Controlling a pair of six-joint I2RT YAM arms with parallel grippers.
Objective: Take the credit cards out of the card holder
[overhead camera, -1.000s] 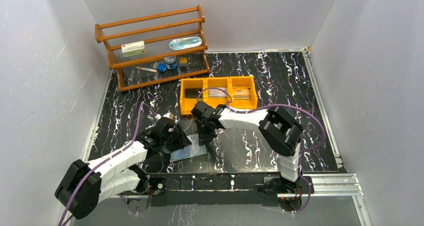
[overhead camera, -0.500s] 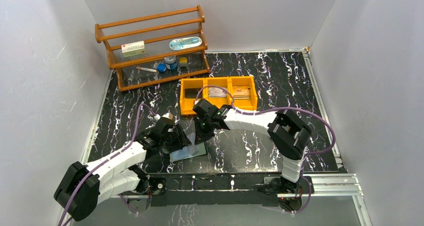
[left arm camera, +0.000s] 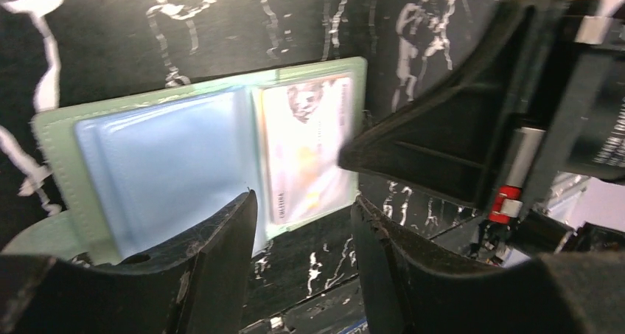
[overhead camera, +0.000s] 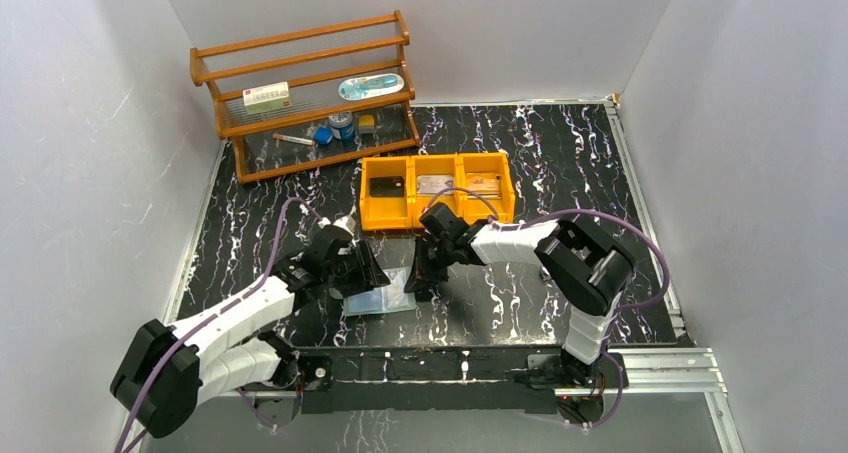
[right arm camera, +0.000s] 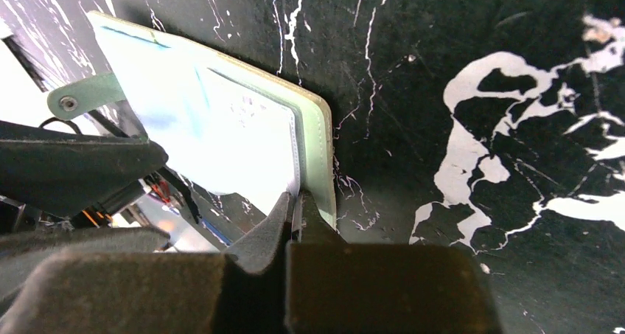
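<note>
Right wrist | your right gripper (right arm camera: pixel 295 203) is pressed shut at the holder (right arm camera: pixel 221 120) edge, likely to nip a card (left arm camera: pixel 306 150) | your left gripper (left arm camera: pixel 306 268) is spread over the holder, not touching it

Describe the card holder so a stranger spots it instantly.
On the black marbled table, look between the orange bin and the near edge. The card holder lies open there: the only flat, pale-green booklet with clear sleeves.

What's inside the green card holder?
A printed card sits in one clear pocket of the card holder. The pocket beside it looks bluish; whether it holds a card is unclear. Any pockets underneath are covered.
</note>
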